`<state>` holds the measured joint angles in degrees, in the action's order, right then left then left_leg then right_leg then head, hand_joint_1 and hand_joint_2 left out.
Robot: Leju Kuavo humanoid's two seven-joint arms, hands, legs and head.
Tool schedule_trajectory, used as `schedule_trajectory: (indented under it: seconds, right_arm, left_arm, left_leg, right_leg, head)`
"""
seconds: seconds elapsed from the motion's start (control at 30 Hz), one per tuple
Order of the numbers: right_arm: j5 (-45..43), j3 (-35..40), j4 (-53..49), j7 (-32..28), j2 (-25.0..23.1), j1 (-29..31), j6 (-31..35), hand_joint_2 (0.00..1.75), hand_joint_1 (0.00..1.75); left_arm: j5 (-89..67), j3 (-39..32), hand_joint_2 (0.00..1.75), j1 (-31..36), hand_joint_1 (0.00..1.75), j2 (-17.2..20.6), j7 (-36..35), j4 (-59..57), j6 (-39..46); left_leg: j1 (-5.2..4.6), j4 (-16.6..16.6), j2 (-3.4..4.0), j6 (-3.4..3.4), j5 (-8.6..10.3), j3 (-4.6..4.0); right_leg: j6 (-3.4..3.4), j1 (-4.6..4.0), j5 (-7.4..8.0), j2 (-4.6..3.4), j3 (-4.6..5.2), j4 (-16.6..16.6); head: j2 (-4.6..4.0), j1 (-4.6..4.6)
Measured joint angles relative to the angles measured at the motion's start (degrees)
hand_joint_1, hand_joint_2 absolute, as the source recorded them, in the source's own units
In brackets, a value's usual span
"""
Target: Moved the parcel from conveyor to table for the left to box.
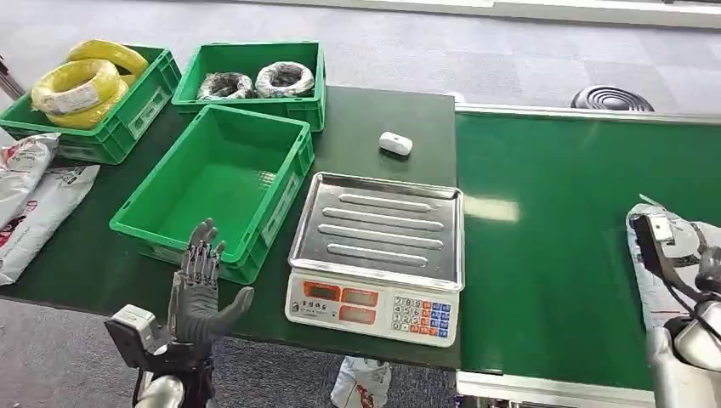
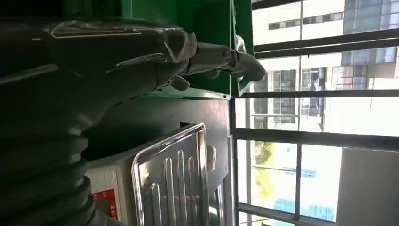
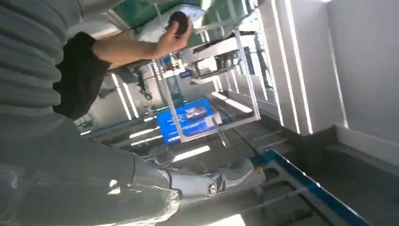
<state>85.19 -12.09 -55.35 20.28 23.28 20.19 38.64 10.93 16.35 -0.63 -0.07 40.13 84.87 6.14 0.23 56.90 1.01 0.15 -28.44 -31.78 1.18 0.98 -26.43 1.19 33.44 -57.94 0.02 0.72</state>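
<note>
Head view: the left hand [image 1: 200, 285] is spread and holds nothing, before the smooth green crate [image 1: 161, 225]; a ribbed steel scale [image 1: 378, 225] sits beside it; the crinkled white parcel [image 1: 659, 285] lies on the green conveyor [image 1: 553, 238], under the right hand [image 1: 710, 272], whose grip I cannot tell.
Left wrist view: fingers [image 2: 244, 63] stretch toward the crate.
Right wrist view: a person's hand [image 3: 174, 30] holds something dark.
</note>
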Motion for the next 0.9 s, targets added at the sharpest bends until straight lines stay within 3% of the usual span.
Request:
schedule_trajectory:
  seconds: [0.03,0.13,0.33,0.67,0.9]
  right_arm:
    - [-1.03,-1.33,3.06,-1.38,0.22,1.51,-1.47,1.75,0.00]
    - [-7.80,-6.43,14.78,-5.34,1.40,7.40,-15.82,1.75,0.00]
    - [-14.23,-13.83,28.03,-8.96,3.06,13.67,-31.30,1.75,0.00]
    - [-16.61,-18.29,34.96,-9.20,3.21,18.64,-39.03,1.75,0.00]
    - [-16.85,-18.81,35.44,-9.48,1.44,19.16,-39.36,1.75,0.00]
  left_arm:
    - [0.39,0.00,1.75,0.03,0.00,0.44,0.00,-0.15,-0.04]
    - [0.83,0.00,1.75,0.12,0.00,2.05,0.00,-0.70,-1.35]
    - [0.61,-0.28,1.75,2.38,0.00,2.80,0.00,-3.04,-2.10]
    - [0.65,-0.24,1.75,5.87,0.00,2.58,0.00,-7.41,0.28]
    - [-2.73,-0.39,1.75,1.41,0.00,-1.77,0.02,-2.25,4.26]
  left_leg:
    - [0.00,0.00,0.06,0.00,0.00,0.01]
    - [-0.02,0.01,0.04,0.00,0.00,0.00]
    - [-0.02,0.01,-0.03,0.00,0.00,-0.07]
    - [0.00,0.01,-0.01,0.00,0.01,-0.09]
    - [-0.02,0.01,-0.03,0.01,0.00,-0.15]
  right_leg:
    - [0.00,0.00,0.00,-0.05,0.01,0.00]
    - [0.00,0.02,0.00,-0.04,0.04,0.00]
    - [0.00,0.02,0.00,0.00,0.07,0.00]
    - [0.00,0.00,0.00,-0.02,0.06,-0.02]
    - [0.01,0.02,-0.01,0.01,0.11,-0.01]
  head:
    - [0.00,0.09]
    - [0.00,0.02]
    - [0.00,0.07]
    - [0.00,0.07]
    - [0.00,0.04]
